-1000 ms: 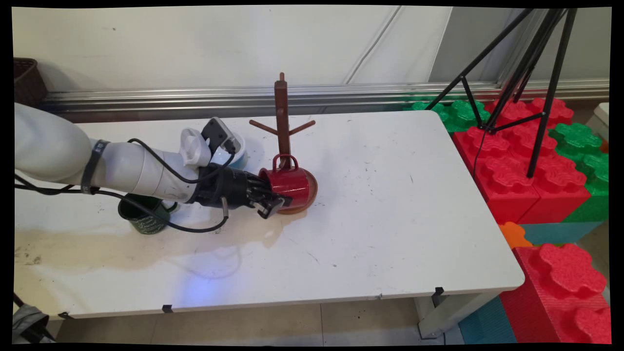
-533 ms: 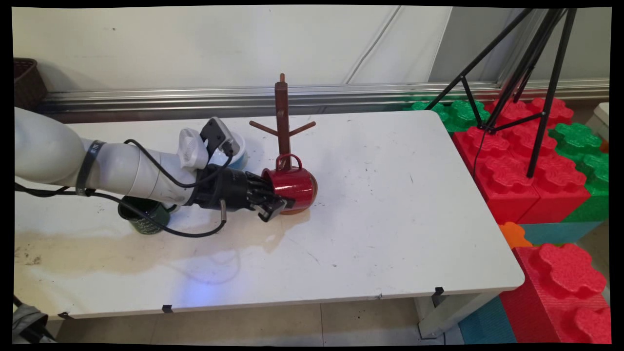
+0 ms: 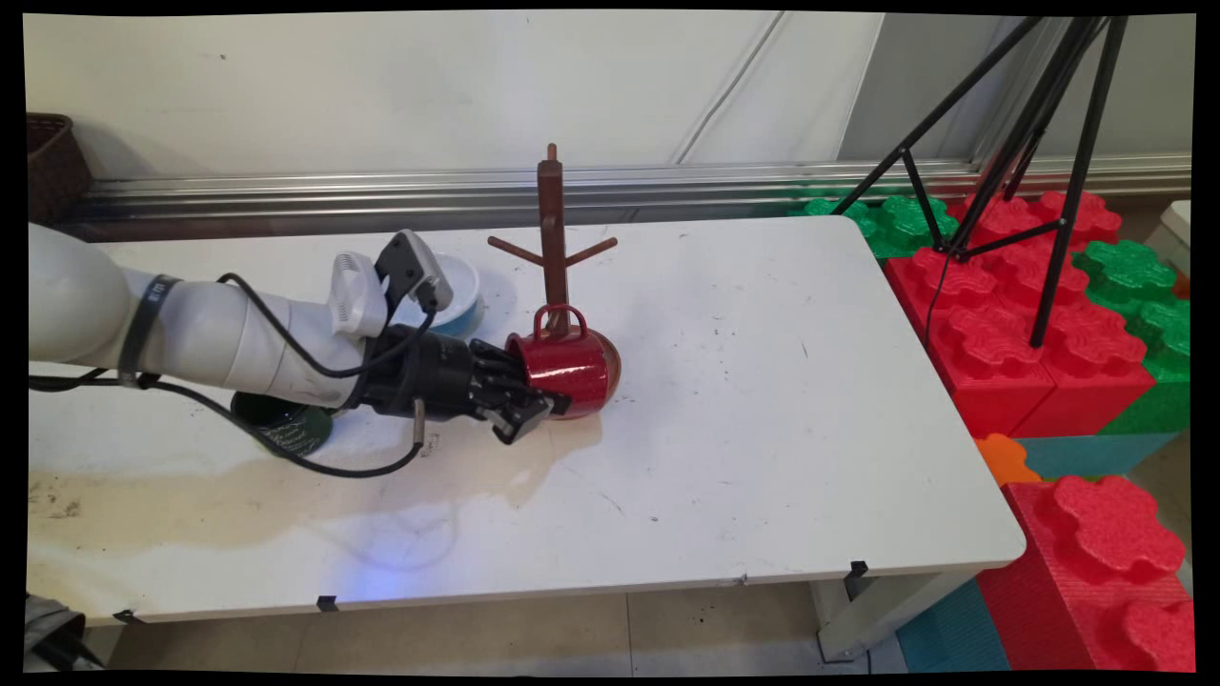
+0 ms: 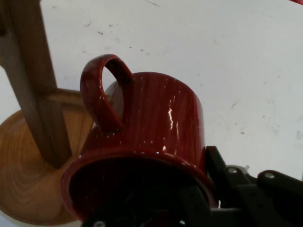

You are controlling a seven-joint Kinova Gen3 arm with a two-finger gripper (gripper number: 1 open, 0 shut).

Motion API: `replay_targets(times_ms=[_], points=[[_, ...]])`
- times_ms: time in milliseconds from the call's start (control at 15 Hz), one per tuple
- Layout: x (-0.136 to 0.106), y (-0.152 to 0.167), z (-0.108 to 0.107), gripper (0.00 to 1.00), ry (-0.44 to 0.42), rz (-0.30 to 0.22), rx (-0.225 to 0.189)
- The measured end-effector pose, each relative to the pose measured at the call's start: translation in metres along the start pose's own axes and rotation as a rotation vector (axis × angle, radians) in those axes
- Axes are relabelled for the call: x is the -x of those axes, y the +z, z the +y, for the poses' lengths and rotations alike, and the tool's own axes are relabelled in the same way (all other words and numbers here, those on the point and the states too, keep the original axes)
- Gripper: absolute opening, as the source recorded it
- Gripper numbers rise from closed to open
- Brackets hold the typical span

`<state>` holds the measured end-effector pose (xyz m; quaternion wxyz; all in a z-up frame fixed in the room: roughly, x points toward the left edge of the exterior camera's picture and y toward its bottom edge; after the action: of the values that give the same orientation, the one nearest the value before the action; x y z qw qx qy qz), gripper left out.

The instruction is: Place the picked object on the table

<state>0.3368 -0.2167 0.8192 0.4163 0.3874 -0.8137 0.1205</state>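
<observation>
1. No brand name or readable writing shows. The dark green mug (image 3: 283, 426) carries pale markings on its side, too small to read.
2. The arm reaches in from the left, sloping down and low over the white table (image 3: 743, 410), with black cables looping beneath its wrist.
3. The gripper (image 3: 534, 405) points right, towards the wooden mug tree (image 3: 553, 248), and is closed on the rim of the red mug (image 3: 572, 367): in the hand view one finger (image 4: 222, 175) presses the outside of the wall while the other goes into the mug's mouth, so the wall is pinched between them.
4. The red mug lies on its side, its mouth turned towards the gripper and its handle (image 4: 99, 97) pointing upwards. It sits just in front of the mug tree's post, over the round wooden base (image 4: 28, 179); whether it rests on the base or hangs just above it cannot be told.
5. The handle is close beside the post, below the tree's two side pegs; contact cannot be made out.
6. A white and blue bowl (image 3: 456, 295) stands left of the mug tree, behind the wrist.
7. The dark green mug stands further left of the mug tree, nearer the front, partly hidden under the forearm.
8. Red and green foam blocks (image 3: 1029, 324) and a black tripod (image 3: 1039, 143) stand well right of the mug tree, past the table's edge.
</observation>
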Motion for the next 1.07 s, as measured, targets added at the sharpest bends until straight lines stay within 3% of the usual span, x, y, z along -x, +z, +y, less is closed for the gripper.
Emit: replay_targets(times_ms=[267, 533, 1067], points=[[-0.001, -0.008, 0.009, 0.00, 0.027, -0.004, 0.019], [-0.004, -0.019, 0.017, 0.00, 0.076, -0.043, 0.030], [-0.016, -0.064, 0.011, 0.00, 0.169, -0.209, -0.008]])
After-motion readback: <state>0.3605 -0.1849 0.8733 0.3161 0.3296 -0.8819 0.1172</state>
